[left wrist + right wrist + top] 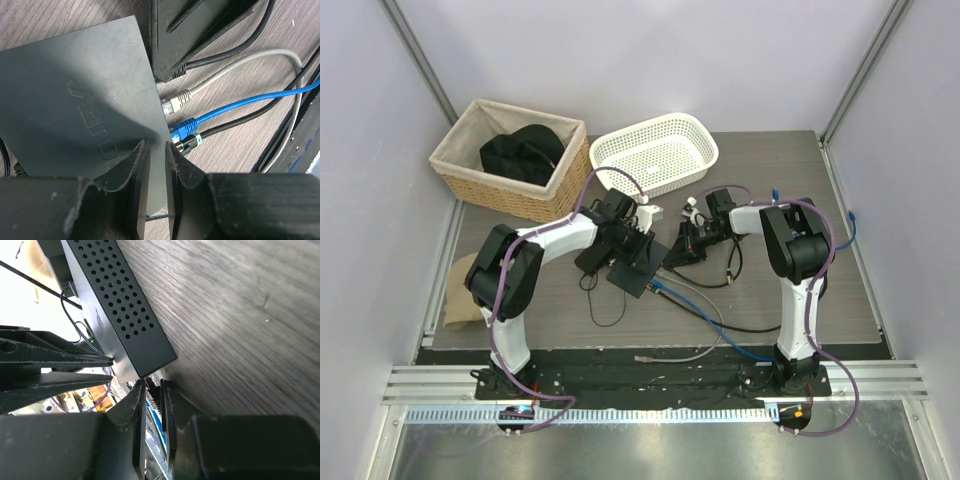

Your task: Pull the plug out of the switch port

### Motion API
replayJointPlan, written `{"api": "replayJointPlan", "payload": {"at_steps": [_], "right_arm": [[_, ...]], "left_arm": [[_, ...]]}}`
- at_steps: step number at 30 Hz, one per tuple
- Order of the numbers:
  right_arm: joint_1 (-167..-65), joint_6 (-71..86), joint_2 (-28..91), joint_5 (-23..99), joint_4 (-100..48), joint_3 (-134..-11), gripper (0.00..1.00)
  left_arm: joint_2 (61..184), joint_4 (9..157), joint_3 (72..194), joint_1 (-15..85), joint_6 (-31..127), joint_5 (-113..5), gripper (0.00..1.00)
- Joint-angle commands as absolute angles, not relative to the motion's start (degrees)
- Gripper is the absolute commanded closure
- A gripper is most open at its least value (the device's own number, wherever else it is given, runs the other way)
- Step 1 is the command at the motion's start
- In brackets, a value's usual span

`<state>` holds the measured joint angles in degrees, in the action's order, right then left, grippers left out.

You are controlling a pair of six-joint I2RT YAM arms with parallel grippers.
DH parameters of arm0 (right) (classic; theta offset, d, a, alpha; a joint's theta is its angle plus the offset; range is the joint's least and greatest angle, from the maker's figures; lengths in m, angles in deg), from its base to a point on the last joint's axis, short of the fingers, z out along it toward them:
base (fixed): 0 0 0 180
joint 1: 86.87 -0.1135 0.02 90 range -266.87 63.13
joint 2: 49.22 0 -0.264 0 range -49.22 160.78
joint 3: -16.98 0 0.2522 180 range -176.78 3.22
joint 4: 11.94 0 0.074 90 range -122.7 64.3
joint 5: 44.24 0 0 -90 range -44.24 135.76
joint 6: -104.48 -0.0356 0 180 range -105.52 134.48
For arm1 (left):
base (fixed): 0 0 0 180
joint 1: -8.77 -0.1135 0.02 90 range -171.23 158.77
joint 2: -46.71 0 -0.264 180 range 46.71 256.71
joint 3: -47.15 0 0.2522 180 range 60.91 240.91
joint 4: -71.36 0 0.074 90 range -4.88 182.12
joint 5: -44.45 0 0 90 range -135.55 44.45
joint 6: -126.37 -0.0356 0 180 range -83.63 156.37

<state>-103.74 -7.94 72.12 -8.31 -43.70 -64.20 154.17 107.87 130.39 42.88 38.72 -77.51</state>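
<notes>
finds the switch [75, 95] lying flat on the table [240, 315], midway between the two arms, port edge turned toward the right arm's base. counts three plugs seated side by side in that edge: a grey plug [177, 101], a blue plug [182, 127] and a black plug [189, 143] with a teal band, each trailing its cable away across the table.

places the left end effector [155, 145] at the switch's corner, just beside the black plug, jaws drawn close with only a slim gap. sees, from the right wrist view, both fingertips bearing on the switch's top face. cannot tell whether pinching the corner or merely pressing down. judges the purpose either way as bracing: pinning the box to the table to stop it sliding along with a pulled cable.

places the right end effector [153, 386] at the other end of the port edge, next to the perforated side wall, jaws likewise nearly together. notes something blue showing through the gap, and, from the left wrist view, a black cable [195, 61] apparently emerging from beneath its fingers. cannot tell of any grip there; finds grey and blue plugs both free of any finger.

judges the extraction not yet done, every visible plug sitting home in its socket. advises a straight pull along the cable's line, latch tab pressed first, to avoid dragging or tilting the switch.
</notes>
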Motion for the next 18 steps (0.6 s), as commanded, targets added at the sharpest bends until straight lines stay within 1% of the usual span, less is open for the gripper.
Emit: {"api": "replayJointPlan", "payload": {"at_steps": [1,5,9,11,18], "right_arm": [[-104.8,-1.96,78.84,18.51,-42.49,-58.39,0.99],[-104.01,-2.48,78.14,18.51,-43.01,-60.76,0.99],[-104.63,-2.93,75.24,17.45,-42.23,-53.94,0.99],[-104.63,-1.79,75.49,17.89,-42.57,-53.55,0.99],[-103.48,-2.05,78.75,17.81,-45.39,-63.65,0.99]], "left_arm": [[157.63,110.61,128.94,43.22,36.54,-72.71,0.76],[157.63,110.7,128.85,43.22,36.54,-72.44,0.76],[157.89,110.61,128.94,43.22,36.63,-72.62,0.76],[157.98,110.7,129.29,43.22,36.54,-72.36,0.77],[158.07,110.96,129.64,43.22,36.54,-72.44,0.77]]}}
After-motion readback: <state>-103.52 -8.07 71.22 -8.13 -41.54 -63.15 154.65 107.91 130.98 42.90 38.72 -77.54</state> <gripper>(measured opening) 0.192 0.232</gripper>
